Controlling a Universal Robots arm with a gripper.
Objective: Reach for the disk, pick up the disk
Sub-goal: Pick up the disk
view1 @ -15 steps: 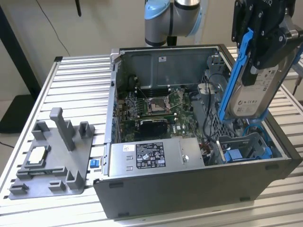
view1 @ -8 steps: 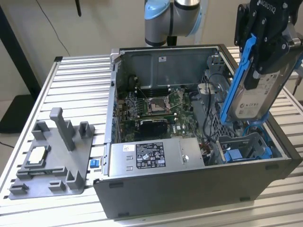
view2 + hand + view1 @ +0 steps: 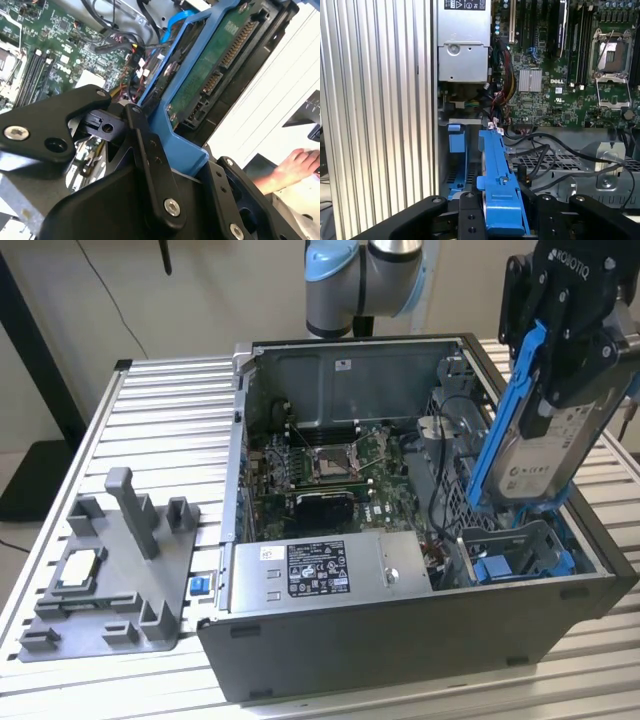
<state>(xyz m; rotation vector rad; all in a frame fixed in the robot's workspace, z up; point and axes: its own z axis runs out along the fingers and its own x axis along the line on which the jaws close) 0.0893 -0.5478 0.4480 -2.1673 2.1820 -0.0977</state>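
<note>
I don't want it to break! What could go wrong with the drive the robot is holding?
The tool grips the disk only near its upper end, tilted above the open computer case, so it might slip and fall onto the drive cage. Black cables lie close beneath it and could snag its blue frame.

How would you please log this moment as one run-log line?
phase: pick up | gripper: shut on disk | disk: tilted, raised above its bay in the computer case | contact: blue frame edges between the fingers
</note>
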